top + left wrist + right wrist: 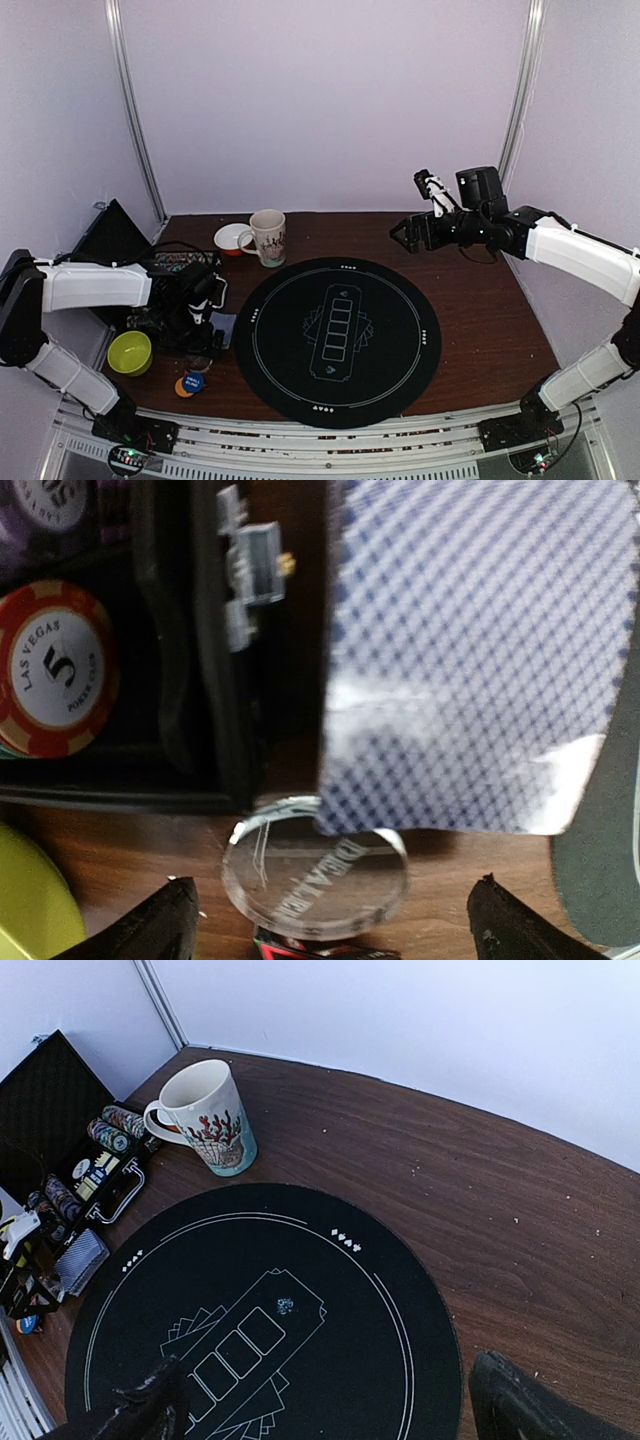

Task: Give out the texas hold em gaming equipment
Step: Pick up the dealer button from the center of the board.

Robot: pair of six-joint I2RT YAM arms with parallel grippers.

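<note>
Partly under card deck (470,660), clear disc (315,890), red chip (55,670) cropped

With jaws wide apart, left gripper (335,922) low and downward-pointing, right gripper (328,1408) aloft, angled down.

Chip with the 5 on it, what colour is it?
The chip is red with pale edge stripes and a white middle, clearest in the left wrist view.
</note>
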